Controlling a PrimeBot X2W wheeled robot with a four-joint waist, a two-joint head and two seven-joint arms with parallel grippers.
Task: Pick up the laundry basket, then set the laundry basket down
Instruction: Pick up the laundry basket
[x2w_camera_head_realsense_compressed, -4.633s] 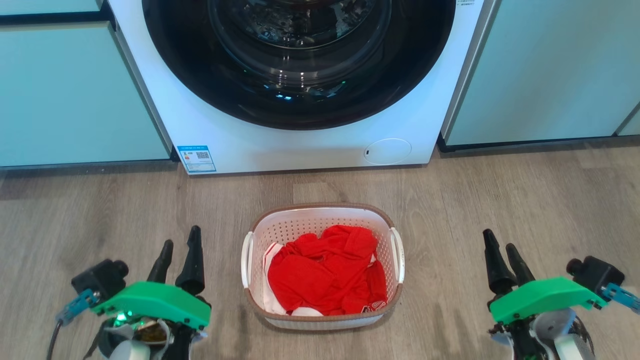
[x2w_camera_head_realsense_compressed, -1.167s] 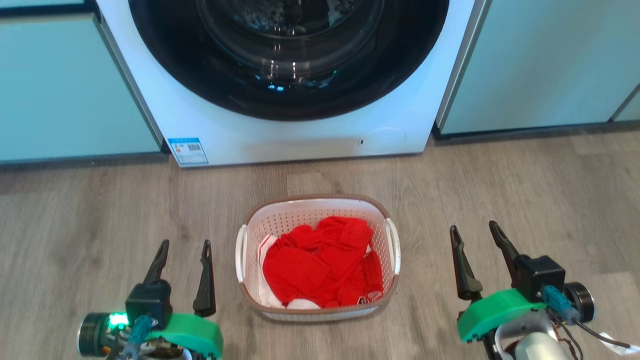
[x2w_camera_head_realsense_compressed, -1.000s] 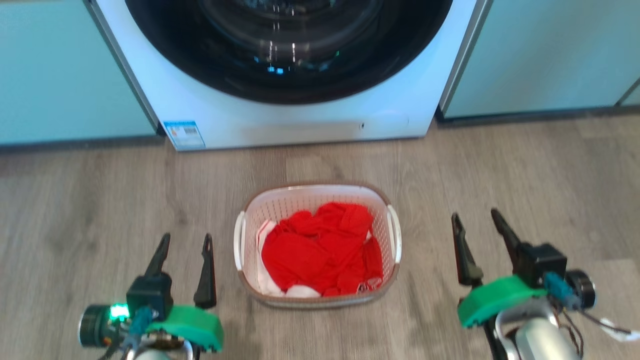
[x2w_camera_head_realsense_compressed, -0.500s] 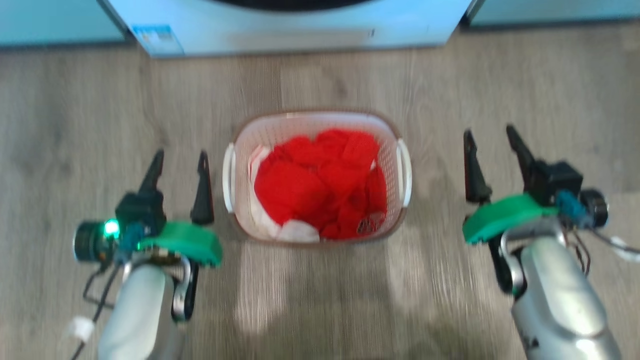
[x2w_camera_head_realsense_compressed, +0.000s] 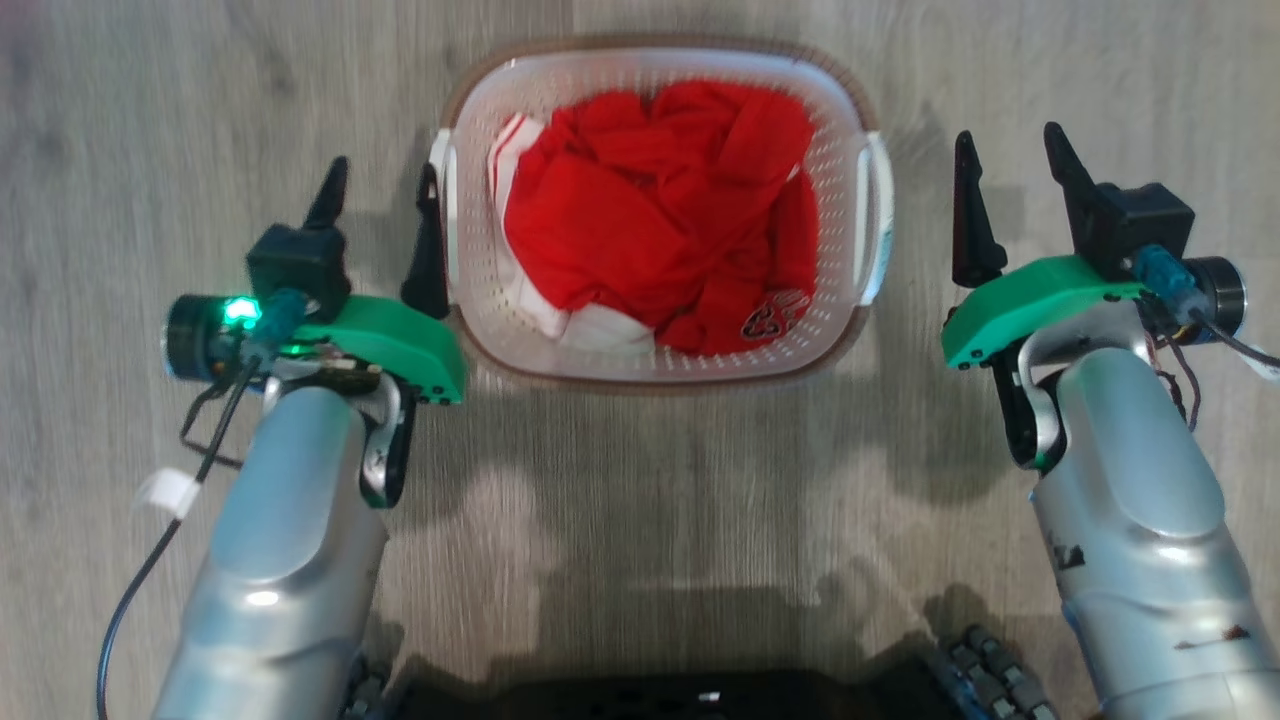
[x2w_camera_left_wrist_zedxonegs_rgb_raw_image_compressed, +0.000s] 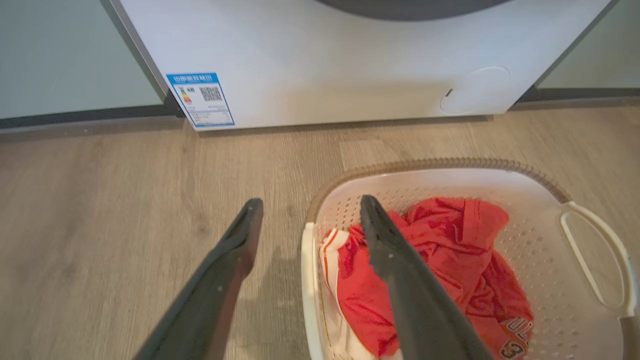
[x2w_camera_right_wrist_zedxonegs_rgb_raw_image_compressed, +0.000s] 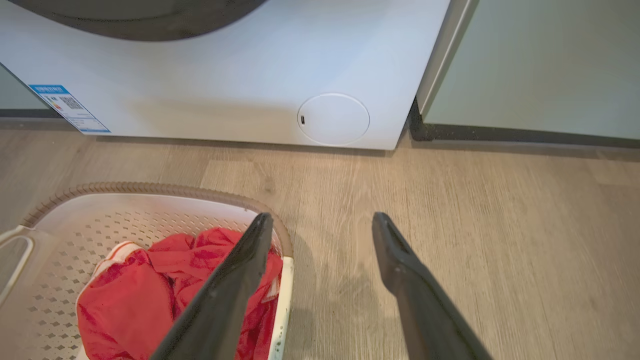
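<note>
The small white perforated plastic laundry basket (x2w_camera_head_realsense_compressed: 835, 150), with a brown woven-look rim, sits on the grey wood-plank floor (x2w_camera_head_realsense_compressed: 640, 520) before the white front-loading washing machine (x2w_camera_left_wrist_zedxonegs_rgb_raw_image_compressed: 320, 60). It holds a crumpled red garment (x2w_camera_head_realsense_compressed: 660, 220). The left gripper (x2w_camera_head_realsense_compressed: 381, 172) and right gripper (x2w_camera_head_realsense_compressed: 1008, 140) flank it, jaws spread wide and empty, probably so that a lift from both sides keeps it level. The left's inner finger is just beside the white left handle (x2w_camera_head_realsense_compressed: 445, 230), while the right gripper stands a little off its side.
</note>
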